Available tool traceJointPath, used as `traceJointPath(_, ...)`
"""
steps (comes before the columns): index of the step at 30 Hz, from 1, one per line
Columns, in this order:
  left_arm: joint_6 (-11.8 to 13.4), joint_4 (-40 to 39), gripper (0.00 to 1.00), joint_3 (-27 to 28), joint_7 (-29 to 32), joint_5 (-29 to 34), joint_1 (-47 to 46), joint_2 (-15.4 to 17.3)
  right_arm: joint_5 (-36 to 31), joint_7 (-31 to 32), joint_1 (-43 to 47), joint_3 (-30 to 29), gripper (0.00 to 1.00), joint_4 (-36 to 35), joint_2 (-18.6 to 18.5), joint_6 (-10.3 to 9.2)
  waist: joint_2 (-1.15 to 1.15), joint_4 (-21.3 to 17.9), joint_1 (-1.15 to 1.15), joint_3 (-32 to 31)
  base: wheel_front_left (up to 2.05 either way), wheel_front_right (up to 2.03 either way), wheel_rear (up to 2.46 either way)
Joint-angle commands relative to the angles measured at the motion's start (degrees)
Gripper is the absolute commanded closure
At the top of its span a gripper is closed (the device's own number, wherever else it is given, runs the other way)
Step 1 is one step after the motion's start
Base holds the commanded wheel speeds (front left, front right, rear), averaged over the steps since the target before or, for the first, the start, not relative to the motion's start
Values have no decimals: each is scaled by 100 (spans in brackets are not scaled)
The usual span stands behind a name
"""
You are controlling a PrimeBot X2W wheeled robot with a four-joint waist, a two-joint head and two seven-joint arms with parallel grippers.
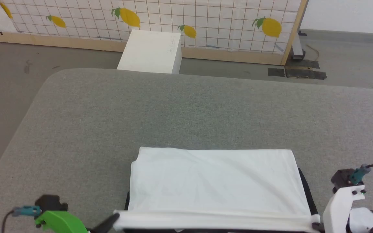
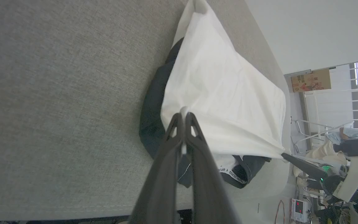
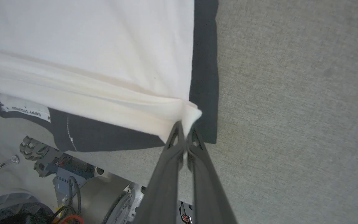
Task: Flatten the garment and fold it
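**While the shirt (image 1: 215, 181) is lying crosswise, its near edge is hanging taut between both arms**

As the left pincer (image 1: 115, 217) is clenching one corner of white cloth at the near edge of the table (image 1: 76, 123), left of the middle, the rest of the shirt is spreading away from it toward the far edge and off to the right. The left wrist view is showing its two fingers pressed together on a small tuft of fabric.

Moving right, the shirt is resting as a broad white rectangle on the near half of the table, slightly right of centre. Its long axis is running left to right, parallel to the near edge, and its far side is lying flat. Black sleeves (image 1: 304, 184) are peeking out beneath both short ends. The neckband (image 2: 235, 175) is lying under the lifted strip, so the collar end is pointing toward the robot.

At the right end, the right pincer (image 3: 185, 124) is gripping the other white corner, jaws shut on it. The strip between the two grips is stretching straight and level.

Each arm is sitting at its own corner, neither nearer than the other. My guess is that the coming move is running across the short axis, both arms travelling together to keep that strip parallel to the near edge.
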Motion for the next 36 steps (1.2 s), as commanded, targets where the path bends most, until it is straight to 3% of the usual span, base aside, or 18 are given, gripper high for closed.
traceJointPath(1, 77, 120, 100, -65, 90, 32, 57, 32, -65, -11, 89, 53, 100, 45, -19, -8, 0, -10, 1, 17, 0, 0, 0)
traceJointPath(9, 232, 685, 100, -486, 398, 269, -161, -85, -192, -198, 166, 364, 100, 405, -50, -8, 0, -36, 1, 78, 0, 0, 0)
traceJointPath(10, 226, 725, 81, -495, 388, 299, -196, -94, -199, -241, 153, 386, 100, 421, -56, -8, 0, -37, 1, 83, 0, 0, 0)
traceJointPath(11, 221, 777, 29, -508, 378, 344, -237, -93, -202, -287, 139, 408, 100, 441, -64, -8, 0, -39, 1, 87, 0, 0, 0)
traceJointPath(12, 229, 817, 0, -525, 387, 375, -263, -87, -193, -331, 121, 428, 57, 442, -65, -8, 0, -42, 1, 89, 0, 0, 0)
traceJointPath(13, 243, 858, 0, -546, 411, 403, -290, -74, -186, -363, 105, 461, 0, 446, -79, -8, 0, -48, 1, 80, 0, 0, 0)
traceJointPath(20, 428, 831, 0, -470, 397, 508, -308, 119, 168, -239, 113, 445, 0, 190, -181, -8, 0, -82, 1, -104, 0, 0, 0)
traceJointPath(24, 489, 586, 0, -201, 112, 630, -330, 335, 469, -105, 77, 54, 0, -287, -106, -8, 0, -90, 1, -194, 0, 0, 0)
traceJointPath(30, 281, 260, 0, 380, -1400, 1621, -768, 522, 262, -604, -409, -848, 0, -748, 166, -8, 0, -67, 1, -115, 0, 0, 0)
traceJointPath(31, 238, 254, 0, 449, -1773, 1873, -863, 493, 176, -693, -484, -918, 0, -709, 184, -8, 0, -61, 1, -85, 0, 0, 0)
traceJointPath(32, 212, 303, 0, 519, -2523, 2490, -1030, 485, 49, -812, -571, -942, 0, -593, 186, -8, 0, -56, 1, -25, 0, 0, 0)
traceJointPath(36, 203, 416, 0, 680, -3043, 3483, -1256, 234, -12, -960, -640, -786, 0, -289, 137, -8, 0, -39, 1, 147, 0, 0, 0)
